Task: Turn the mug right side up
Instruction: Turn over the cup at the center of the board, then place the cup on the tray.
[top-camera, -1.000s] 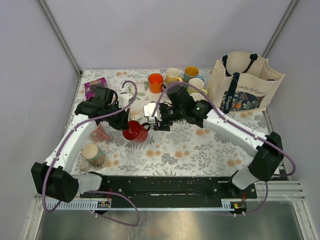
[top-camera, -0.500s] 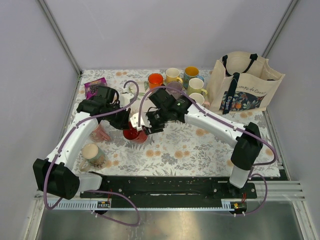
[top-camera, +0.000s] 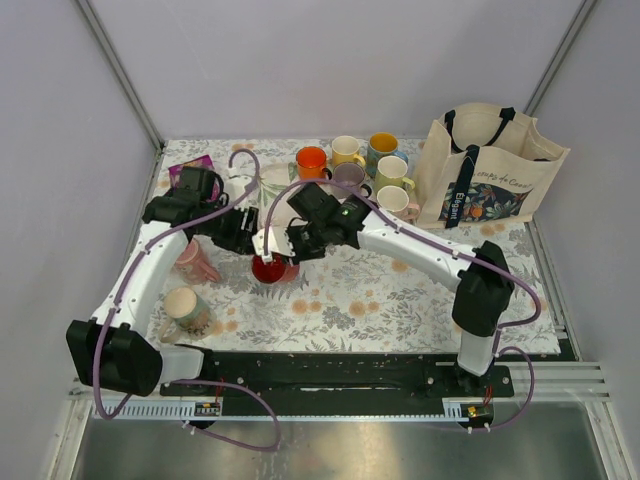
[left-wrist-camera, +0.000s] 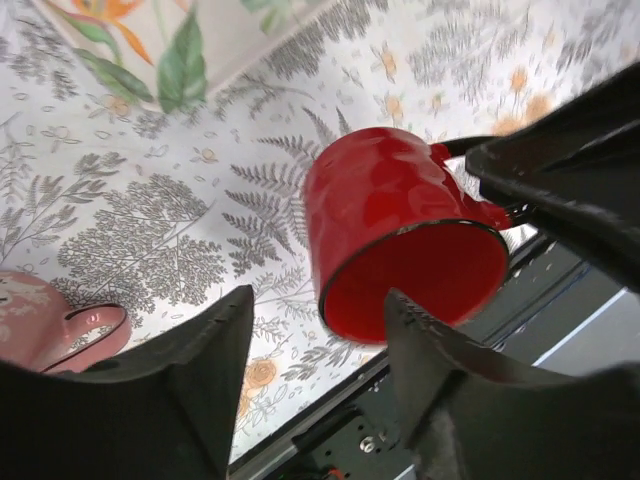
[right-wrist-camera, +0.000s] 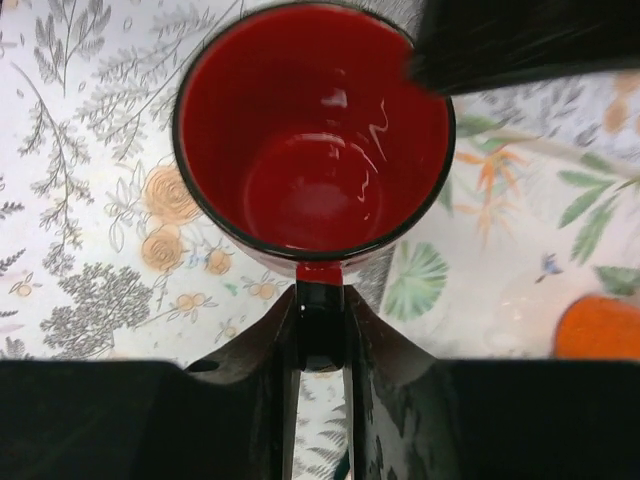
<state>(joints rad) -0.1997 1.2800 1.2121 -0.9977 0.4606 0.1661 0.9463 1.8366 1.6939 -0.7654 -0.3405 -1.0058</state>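
At the far left the pink mug (top-camera: 195, 262) sits on the flowered tablecloth (top-camera: 400, 290), close against the left arm and just behind a paler mug (top-camera: 185, 311) that stands upside down. Its mouth shows in neither view, so it is not upright. Whether it rests on its rim or on its side I cannot tell. It is smooth glazed ceramic with tapering sides, and in the wrist view its looped handle points toward the gripper.

The left gripper (left-wrist-camera: 318, 320) hangs with its fingers apart and nothing between them. The pink mug lies to its left and nearer the arm bases — off to the side, not under the fingers. I judge the left arm much the better placed, since it would only need to swing back and left and come down on the handle or the wall.

Further right is a red mug (left-wrist-camera: 400, 200), glossy, faintly dimpled, dark at the rim and mouth up. The right gripper (right-wrist-camera: 322, 330) is clamped on its handle — so that arm is busy, as well as farther off.

Beyond it a cluster of coloured mugs (top-camera: 355, 165) stands at the back, and a canvas tote bag (top-camera: 487, 165) stands at the far right.
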